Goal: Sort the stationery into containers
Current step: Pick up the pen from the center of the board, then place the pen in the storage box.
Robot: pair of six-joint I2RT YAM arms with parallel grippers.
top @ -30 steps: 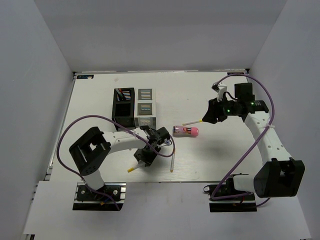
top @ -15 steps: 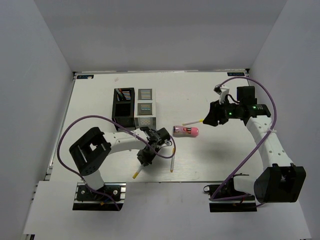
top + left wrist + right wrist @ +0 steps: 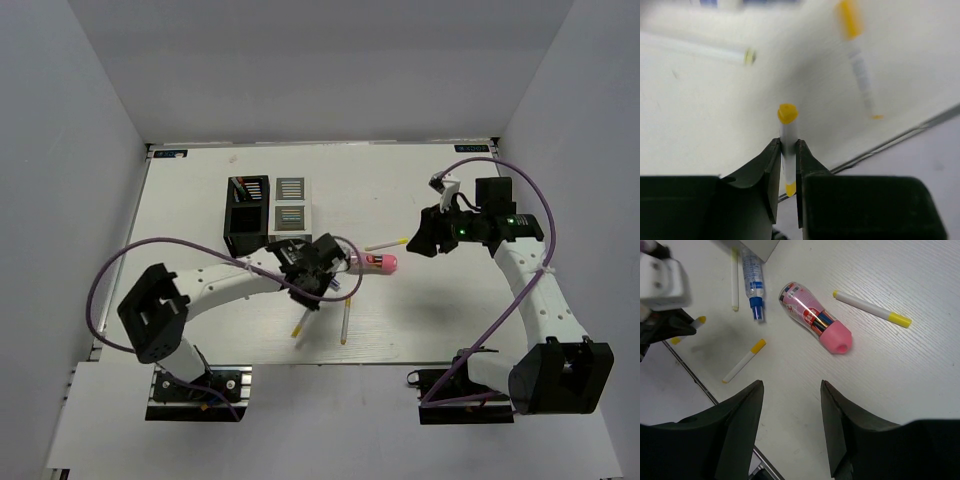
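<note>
The left hand (image 3: pixel 787 145) pinches a yellow-ended pen (image 3: pixel 788 131) narrowly; the right hand (image 3: pixel 790 390) hangs wide and empty. Gripped so thinly, the pen may swivel and miss the containers (image 3: pixel 290 240).

White tabletop (image 3: pixel 910 375), faint wood grain. One black slatted organizer box (image 3: pixel 246 205), one white-grey slatted organizer box (image 3: pixel 290 204). On the stubby clear plastic cylinder (image 3: pixel 812 315): pink cap, red label. On the loose thin white pen (image 3: pixel 872 308): yellow end. The thin white capped pen (image 3: pixel 788 129) is yellow at both ends. The clear plastic pen (image 3: pixel 751 275) has a blue tip. The left claw (image 3: pixel 787 146) and right claw (image 3: pixel 791 387) are both black.
</note>
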